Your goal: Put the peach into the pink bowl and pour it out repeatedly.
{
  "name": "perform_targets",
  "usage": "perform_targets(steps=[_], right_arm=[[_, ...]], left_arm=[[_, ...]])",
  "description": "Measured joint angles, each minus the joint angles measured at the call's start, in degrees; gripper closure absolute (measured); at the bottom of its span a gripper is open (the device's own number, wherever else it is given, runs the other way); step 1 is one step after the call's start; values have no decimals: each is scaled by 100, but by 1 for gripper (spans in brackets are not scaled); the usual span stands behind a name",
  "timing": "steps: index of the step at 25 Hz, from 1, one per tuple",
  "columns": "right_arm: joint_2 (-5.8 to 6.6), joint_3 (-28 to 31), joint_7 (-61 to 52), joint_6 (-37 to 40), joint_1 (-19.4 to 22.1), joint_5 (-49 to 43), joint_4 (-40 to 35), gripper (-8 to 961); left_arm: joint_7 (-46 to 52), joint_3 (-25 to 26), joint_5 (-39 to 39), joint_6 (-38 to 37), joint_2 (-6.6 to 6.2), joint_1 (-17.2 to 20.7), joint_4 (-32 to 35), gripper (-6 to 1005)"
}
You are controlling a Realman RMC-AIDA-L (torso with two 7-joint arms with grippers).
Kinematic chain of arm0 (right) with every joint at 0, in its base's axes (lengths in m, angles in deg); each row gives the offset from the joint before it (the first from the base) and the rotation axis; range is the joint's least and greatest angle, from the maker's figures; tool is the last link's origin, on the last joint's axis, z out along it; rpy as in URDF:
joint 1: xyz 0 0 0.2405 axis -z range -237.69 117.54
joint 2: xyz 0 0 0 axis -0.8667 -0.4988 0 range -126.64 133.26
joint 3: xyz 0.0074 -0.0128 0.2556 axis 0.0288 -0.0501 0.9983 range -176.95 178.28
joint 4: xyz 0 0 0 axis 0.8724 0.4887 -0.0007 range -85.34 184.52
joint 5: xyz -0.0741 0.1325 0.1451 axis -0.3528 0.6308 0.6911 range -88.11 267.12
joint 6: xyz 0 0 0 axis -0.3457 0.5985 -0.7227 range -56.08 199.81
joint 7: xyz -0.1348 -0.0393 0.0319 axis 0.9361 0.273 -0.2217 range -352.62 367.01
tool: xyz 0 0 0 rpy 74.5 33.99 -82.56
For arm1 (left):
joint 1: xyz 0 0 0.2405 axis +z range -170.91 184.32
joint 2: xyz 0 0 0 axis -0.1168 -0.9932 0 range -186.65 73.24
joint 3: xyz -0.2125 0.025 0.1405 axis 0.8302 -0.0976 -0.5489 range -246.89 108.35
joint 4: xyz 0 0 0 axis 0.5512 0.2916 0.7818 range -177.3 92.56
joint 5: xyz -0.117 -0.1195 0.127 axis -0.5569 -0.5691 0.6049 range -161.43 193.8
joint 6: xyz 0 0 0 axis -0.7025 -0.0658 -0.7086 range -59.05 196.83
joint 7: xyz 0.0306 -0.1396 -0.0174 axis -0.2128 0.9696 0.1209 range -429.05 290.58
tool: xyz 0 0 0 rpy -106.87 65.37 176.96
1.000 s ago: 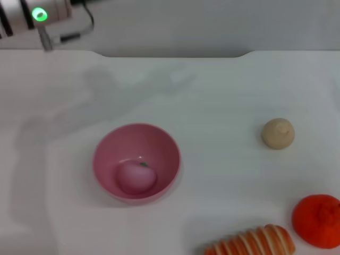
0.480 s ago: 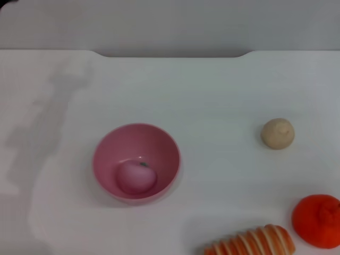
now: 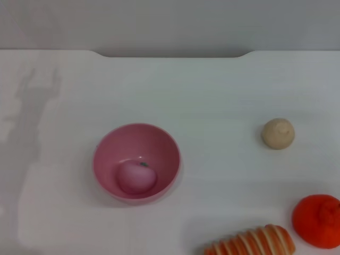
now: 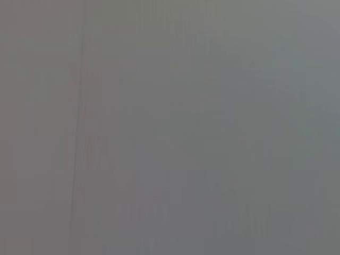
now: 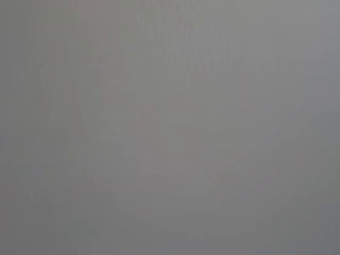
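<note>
The pink bowl (image 3: 136,139) stands upright on the white table, left of centre in the head view. Inside it, low against the near wall, lies the peach (image 3: 136,177), a small dusty-pink fruit with a tiny green stem mark. Neither gripper appears in the head view; only an arm's shadow falls on the table at the far left. Both wrist views show nothing but a plain grey surface.
A beige round ball (image 3: 278,133) rests at the right. An orange-red fruit (image 3: 317,220) and a striped orange-and-white bread-like item (image 3: 252,242) lie at the front right edge. The table's back edge has a notched dark strip (image 3: 172,53).
The left arm, seen at the top left a second ago, has gone out of view. Its shadow has slid toward the left edge. Bowl and peach have not moved.
</note>
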Motion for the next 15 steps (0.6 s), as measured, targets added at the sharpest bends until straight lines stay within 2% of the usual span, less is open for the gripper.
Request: perform_targets(steps=[10,15], right_arm=[[-7,108,154,-1,-129,7,336,453],[-12,379,148,-4,-137,7,600,453]], left_arm=[[30,51,-30,303,-15,-128,34,449],[24,39,-38,357,-19,-172,18,450]])
